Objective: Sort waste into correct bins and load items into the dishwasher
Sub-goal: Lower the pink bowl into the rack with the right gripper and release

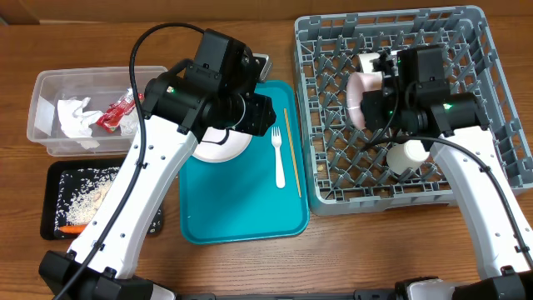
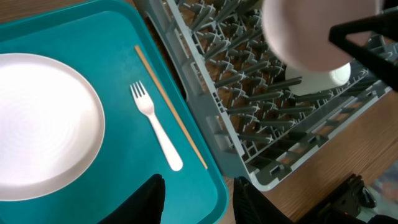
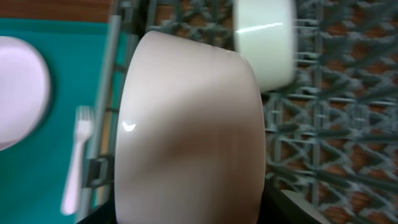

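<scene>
Pink bowl [image 3: 186, 124] fills R wrist view; L arm [image 1: 158, 142] hides half plate [image 1: 225, 148].

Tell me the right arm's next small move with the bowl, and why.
Probably lower the pale pink bowl between the pegs of the grey dish rack, then let go: it is held on its side over the rack's grid, beside the white cup, apparently not yet seated.

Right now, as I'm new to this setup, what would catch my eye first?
The big grey dish rack on the right, where the right claw holds a pale bowl on edge. Next, the teal tray at centre with plate, fork and chopstick.
</scene>
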You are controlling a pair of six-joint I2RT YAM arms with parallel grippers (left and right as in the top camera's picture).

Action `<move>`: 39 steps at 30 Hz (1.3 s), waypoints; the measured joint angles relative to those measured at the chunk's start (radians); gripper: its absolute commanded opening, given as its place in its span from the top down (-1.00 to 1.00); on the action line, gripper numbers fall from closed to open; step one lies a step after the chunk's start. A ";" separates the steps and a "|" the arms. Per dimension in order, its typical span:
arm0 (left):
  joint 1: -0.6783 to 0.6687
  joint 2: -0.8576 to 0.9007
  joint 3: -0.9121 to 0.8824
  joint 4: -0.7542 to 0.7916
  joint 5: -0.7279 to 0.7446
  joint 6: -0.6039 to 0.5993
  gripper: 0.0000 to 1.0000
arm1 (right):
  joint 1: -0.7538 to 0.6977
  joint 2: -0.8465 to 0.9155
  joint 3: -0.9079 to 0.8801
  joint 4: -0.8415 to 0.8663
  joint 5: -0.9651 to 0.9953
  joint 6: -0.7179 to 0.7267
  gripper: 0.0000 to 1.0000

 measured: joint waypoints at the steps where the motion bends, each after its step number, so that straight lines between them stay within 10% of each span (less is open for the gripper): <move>1: 0.000 0.000 0.000 -0.004 -0.003 0.000 0.23 | 0.000 0.000 0.000 0.002 0.059 0.000 0.15; 29: 0.000 0.000 0.000 -0.028 -0.056 0.000 0.23 | -0.124 0.238 0.000 0.236 0.320 -0.052 0.20; 33: 0.000 0.000 0.000 -0.028 -0.060 0.000 0.21 | -0.126 0.243 0.000 0.260 0.313 -0.051 -0.71; 39: 0.000 0.000 0.000 -0.028 -0.069 0.000 0.20 | -0.127 0.272 0.000 0.280 0.303 -0.055 -0.83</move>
